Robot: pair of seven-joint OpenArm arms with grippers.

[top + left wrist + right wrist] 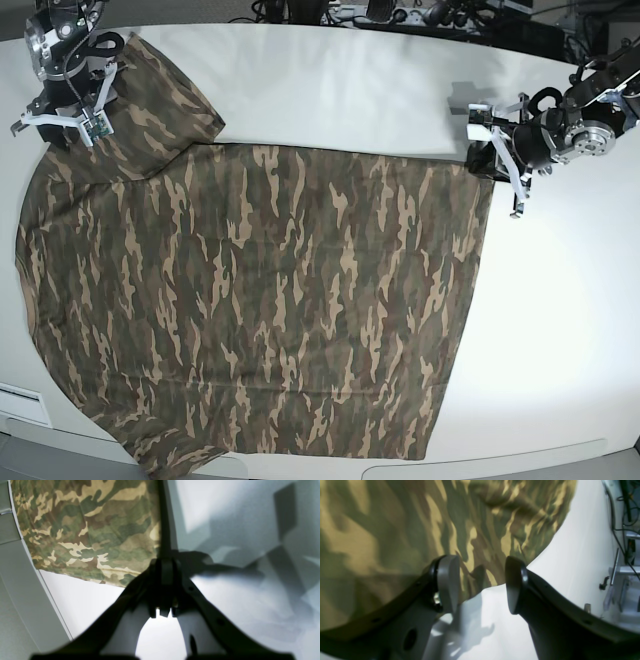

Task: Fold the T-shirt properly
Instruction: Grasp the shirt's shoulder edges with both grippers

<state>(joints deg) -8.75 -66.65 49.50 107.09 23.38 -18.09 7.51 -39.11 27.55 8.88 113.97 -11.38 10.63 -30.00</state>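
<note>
Camouflage-print cloth T-shirt (pixel 270 310) lies limp on white counter (pixel 560 330). Left jaws clenched at hem corner, right jaws released; you should pinch seamed edges.

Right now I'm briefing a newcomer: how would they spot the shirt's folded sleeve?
The camouflage T-shirt lies spread over the white table. In the base view, follow it to its top-left corner, under the right gripper. The sleeve there is the only part doubled over.

T-shirt (pixel 260 310) hem — in full view, right edge.
</note>
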